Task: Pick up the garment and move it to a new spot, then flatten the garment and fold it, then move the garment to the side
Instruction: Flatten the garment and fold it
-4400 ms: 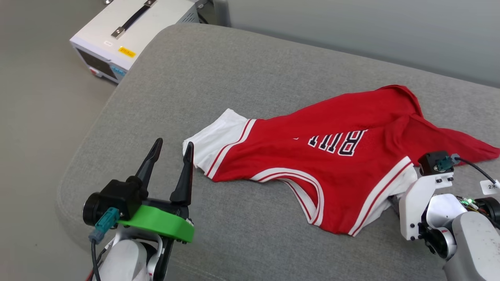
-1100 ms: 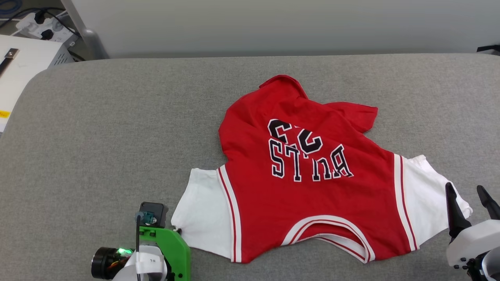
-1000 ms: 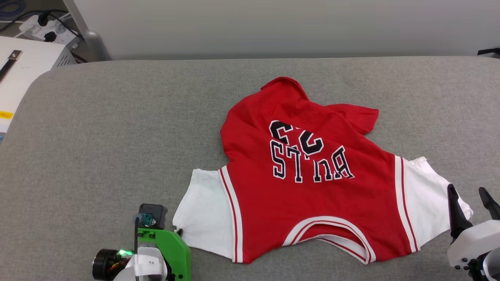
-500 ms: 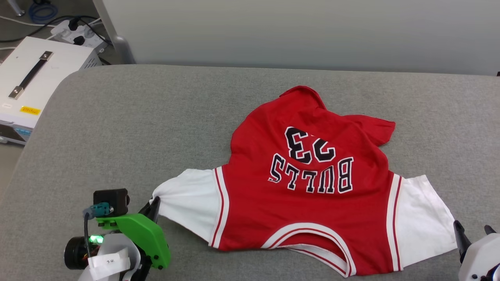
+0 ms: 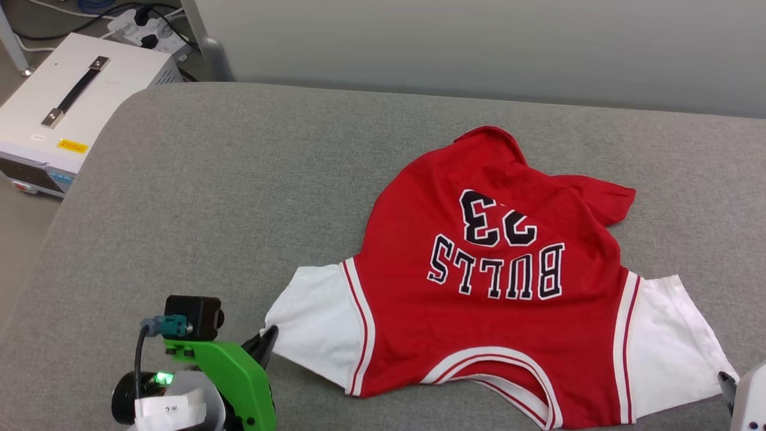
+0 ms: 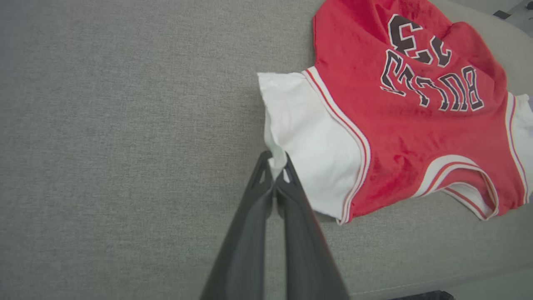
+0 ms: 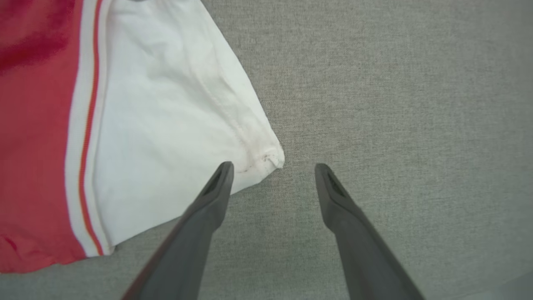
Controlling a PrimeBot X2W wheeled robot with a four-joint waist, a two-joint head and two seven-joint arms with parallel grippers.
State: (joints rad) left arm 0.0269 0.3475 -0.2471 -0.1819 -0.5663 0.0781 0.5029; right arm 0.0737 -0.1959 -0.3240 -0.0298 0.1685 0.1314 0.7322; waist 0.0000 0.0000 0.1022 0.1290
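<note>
The left gripper (image 6: 275, 161) is pinched together on the outer corner of the garment's white sleeve (image 6: 308, 137), with a small fold of white cloth caught between its two dark fingertips. From that pinch the sleeve widens ahead of the fingers and to their right. It meets the striped trim and then the red body of the garment (image 6: 374, 121), which spreads farther right across the grey cushion (image 6: 125, 125). The black-and-white "BULLS" and "23" on the chest read upside down from the robot's side. The collar opening lies nearest the robot, and the hem end is farthest from both grippers, rumpled into a couple of raised folds. To the left of the left gripper's fingers is bare cushion fabric. Across the garment, the right gripper (image 7: 272, 166) has its fingers spread well apart and clamps on no cloth. The corner of the other sleeve (image 7: 166, 125) lies in the gap, close to its left finger, which overlaps the sleeve's edge. Whether that finger touches the cloth cannot be told. To the right of the right gripper is plain cushion. Well beyond the left gripper, off the cushion's far left corner, stands a white box with a black handle (image 5: 72, 102), and behind it is a power strip (image 5: 140, 24).
</note>
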